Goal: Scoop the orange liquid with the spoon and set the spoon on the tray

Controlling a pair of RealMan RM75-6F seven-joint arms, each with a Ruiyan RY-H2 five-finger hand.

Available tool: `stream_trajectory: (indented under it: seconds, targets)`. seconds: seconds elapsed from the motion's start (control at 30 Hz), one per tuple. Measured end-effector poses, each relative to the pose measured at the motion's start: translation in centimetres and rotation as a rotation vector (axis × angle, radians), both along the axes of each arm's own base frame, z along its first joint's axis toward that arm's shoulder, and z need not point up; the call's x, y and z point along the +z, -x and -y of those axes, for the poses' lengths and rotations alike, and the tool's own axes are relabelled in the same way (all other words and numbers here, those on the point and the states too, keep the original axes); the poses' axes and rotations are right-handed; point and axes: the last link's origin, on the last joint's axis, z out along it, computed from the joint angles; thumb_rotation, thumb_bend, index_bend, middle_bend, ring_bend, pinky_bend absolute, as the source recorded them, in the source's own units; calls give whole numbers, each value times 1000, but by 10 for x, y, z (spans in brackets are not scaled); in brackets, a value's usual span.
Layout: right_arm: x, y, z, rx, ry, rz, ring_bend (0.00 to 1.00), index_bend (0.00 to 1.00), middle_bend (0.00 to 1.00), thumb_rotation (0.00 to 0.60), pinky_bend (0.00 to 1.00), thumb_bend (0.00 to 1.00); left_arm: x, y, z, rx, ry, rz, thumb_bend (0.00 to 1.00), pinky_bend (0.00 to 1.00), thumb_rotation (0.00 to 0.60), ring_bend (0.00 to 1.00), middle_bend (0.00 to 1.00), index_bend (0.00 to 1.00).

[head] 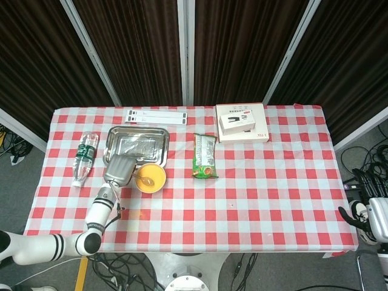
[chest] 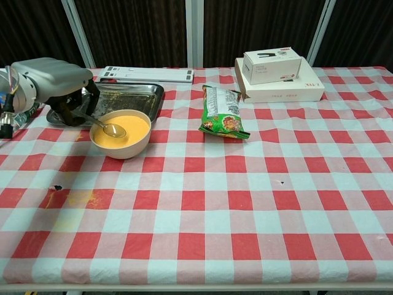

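Note:
A cream bowl full of orange liquid stands in front of the metal tray. My left hand hovers at the bowl's left side and holds a metal spoon. The spoon's head rests on the surface of the liquid near the middle. In the head view the spoon is visible beside the hand. My right hand hangs off the table's right end, holding nothing, and its fingers are hard to make out.
A water bottle lies left of the tray. A green snack bag lies mid-table. Stacked white boxes sit at the back right, a flat white strip behind the tray. An orange spill stains the cloth near the front left.

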Motion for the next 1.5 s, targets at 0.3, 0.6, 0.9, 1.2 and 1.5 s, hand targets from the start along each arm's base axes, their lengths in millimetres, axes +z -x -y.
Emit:
stream_trajectory:
  seconds: [0.3,0.6,0.9,1.2,1.5]
  targets:
    - [1,0,0,-1,2,2,0,52,79,600,48,177,5,-17,-10,-138,-149,-161,490,953,600,941,1000,689]
    - [1,1,-2,-6,4,3,0,52,79,600,49,177,-21,-20,-11,-275,-185,-366,497,956,600,942,1000,693]
    - [0,2,-1,-8,0,3,0,52,79,600,49,177,-41,-16,-2,-320,-170,-445,505,958,600,944,1000,694]
    - [0,2,-3,-11,1,3,0,52,79,600,49,177,-51,-17,11,-335,-137,-435,506,958,600,945,1000,694]
    - [1,1,-1,-8,4,1,0,52,77,600,49,177,-45,-17,6,-237,-88,-285,509,958,600,944,1000,700]
